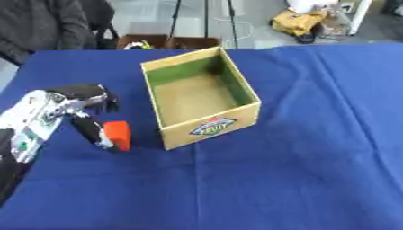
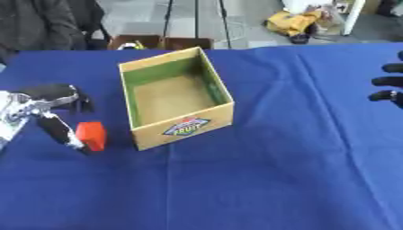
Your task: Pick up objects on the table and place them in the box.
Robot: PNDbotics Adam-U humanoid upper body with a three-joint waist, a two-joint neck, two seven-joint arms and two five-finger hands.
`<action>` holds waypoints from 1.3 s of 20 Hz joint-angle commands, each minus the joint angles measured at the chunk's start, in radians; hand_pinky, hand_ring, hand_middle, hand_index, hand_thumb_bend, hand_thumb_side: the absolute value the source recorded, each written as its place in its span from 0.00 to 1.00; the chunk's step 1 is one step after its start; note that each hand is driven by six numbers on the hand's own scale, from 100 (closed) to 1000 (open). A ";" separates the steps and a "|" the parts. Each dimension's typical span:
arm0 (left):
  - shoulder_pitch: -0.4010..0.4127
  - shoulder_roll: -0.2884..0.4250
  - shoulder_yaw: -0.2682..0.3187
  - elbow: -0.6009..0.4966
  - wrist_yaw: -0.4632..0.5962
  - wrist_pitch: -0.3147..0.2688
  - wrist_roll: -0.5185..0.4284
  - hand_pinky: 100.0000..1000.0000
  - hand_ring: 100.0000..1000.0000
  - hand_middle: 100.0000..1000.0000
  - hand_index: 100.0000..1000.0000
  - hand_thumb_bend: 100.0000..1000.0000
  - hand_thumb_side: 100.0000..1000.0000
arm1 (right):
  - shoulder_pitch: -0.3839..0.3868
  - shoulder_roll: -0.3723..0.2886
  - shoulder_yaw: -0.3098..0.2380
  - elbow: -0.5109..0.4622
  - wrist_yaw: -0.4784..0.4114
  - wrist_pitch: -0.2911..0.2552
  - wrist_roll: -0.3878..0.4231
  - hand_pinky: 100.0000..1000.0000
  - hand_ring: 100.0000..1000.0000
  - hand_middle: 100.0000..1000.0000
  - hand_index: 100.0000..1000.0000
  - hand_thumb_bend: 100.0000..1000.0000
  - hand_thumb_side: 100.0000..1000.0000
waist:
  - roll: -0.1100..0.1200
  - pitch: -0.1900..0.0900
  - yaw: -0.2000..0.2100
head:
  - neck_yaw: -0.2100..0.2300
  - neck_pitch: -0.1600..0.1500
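Left hand [image 1: 75, 108] fingers open next to orange block [image 1: 119, 134] beside open cardboard box [image 1: 206, 129], right hand [image 2: 391, 87] fingertips at edge, closure unclear, blue tablecloth [image 1: 299, 170].

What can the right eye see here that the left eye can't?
Only the left eye view shows more of the left arm, running off the picture's left edge. Only the right eye view shows the right hand, dark fingers at the right edge over the cloth. Both show the empty box, the red block left of it, and the left hand beside that block.
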 commanded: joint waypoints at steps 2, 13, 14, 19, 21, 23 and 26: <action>-0.015 -0.006 0.000 0.031 -0.020 -0.002 0.020 0.63 0.55 0.56 0.73 0.87 0.30 | -0.014 -0.024 -0.004 -0.010 -0.007 -0.001 0.003 0.48 0.61 0.63 0.81 0.03 0.51 | -0.003 -0.009 -0.002 | 0.004 -0.008; -0.049 -0.035 0.008 0.100 -0.041 -0.004 0.108 0.38 0.28 0.28 0.45 0.55 0.18 | -0.014 -0.021 -0.004 -0.008 -0.008 0.000 0.003 0.48 0.61 0.63 0.81 0.03 0.51 | -0.006 -0.008 -0.009 | 0.007 -0.009; -0.057 -0.032 0.013 0.090 -0.035 -0.005 0.107 0.38 0.28 0.27 0.45 0.55 0.18 | -0.013 -0.021 -0.004 -0.008 -0.008 0.000 0.003 0.48 0.61 0.63 0.81 0.03 0.51 | -0.006 -0.008 -0.009 | 0.007 -0.008; -0.141 -0.018 0.036 0.015 0.039 -0.016 0.074 0.37 0.26 0.24 0.41 0.54 0.20 | -0.011 -0.022 -0.003 -0.006 -0.008 0.000 0.004 0.48 0.61 0.63 0.81 0.03 0.51 | -0.009 -0.013 -0.012 | 0.007 -0.006; -0.195 -0.025 0.041 -0.004 0.072 -0.010 0.065 0.37 0.26 0.24 0.41 0.54 0.21 | -0.009 -0.021 -0.001 -0.004 -0.009 0.000 0.006 0.48 0.61 0.63 0.81 0.03 0.51 | -0.011 -0.017 -0.015 | 0.010 -0.004; -0.261 -0.050 0.044 -0.002 0.071 -0.003 0.066 0.38 0.26 0.24 0.40 0.52 0.20 | -0.008 -0.019 0.002 -0.003 -0.010 0.002 0.008 0.48 0.61 0.63 0.81 0.02 0.51 | -0.013 -0.022 -0.022 | 0.015 -0.003; -0.358 -0.106 0.034 0.059 0.040 -0.012 0.074 0.40 0.27 0.25 0.41 0.54 0.20 | -0.008 -0.017 0.008 -0.001 -0.012 0.003 0.014 0.48 0.61 0.63 0.81 0.02 0.51 | -0.014 -0.029 -0.036 | 0.024 -0.002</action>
